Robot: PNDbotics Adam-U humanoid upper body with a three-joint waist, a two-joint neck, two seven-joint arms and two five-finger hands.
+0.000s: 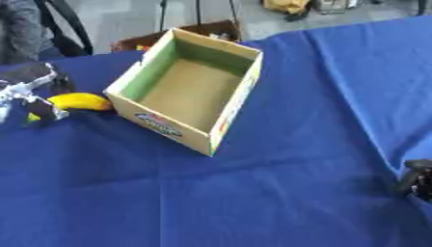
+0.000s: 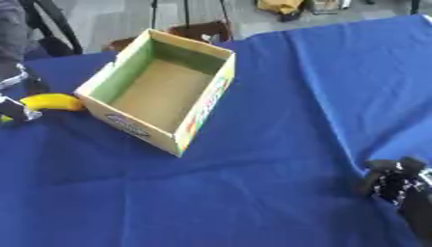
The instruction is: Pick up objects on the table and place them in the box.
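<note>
1. Step in hand, as I read it: grasping. The left robot hand (image 1: 30,99) is sitting at the banana (image 1: 77,102), just left of the box (image 1: 173,128), fingers curling around the banana's left end. Looks like it's closing on it; can't confirm a full hold.
2. The banana is lying on the worktop (image 1: 253,193), close beside the box's left wall, not yet lifted as far as I can tell.
3. The box is standing open and looks empty, green-lined inside, brown floor, printed label on its near wall.
4. The right robot hand (image 2: 397,185) is idling well right of the box and nearer the viewer, at the picture's lower right edge. Fingers look curled, holding nothing.
5. Next move calls for: lifting the banana above the box's left rim, carrying it rightward over the opening, then releasing. Risk: banana slipping, since the hold is at one end.
6. Surface: blue cloth covering the worktop, some creases.
7. Room: grey floor behind the box, another brown carton (image 1: 211,29) sitting beyond it, chair legs nearby.
</note>
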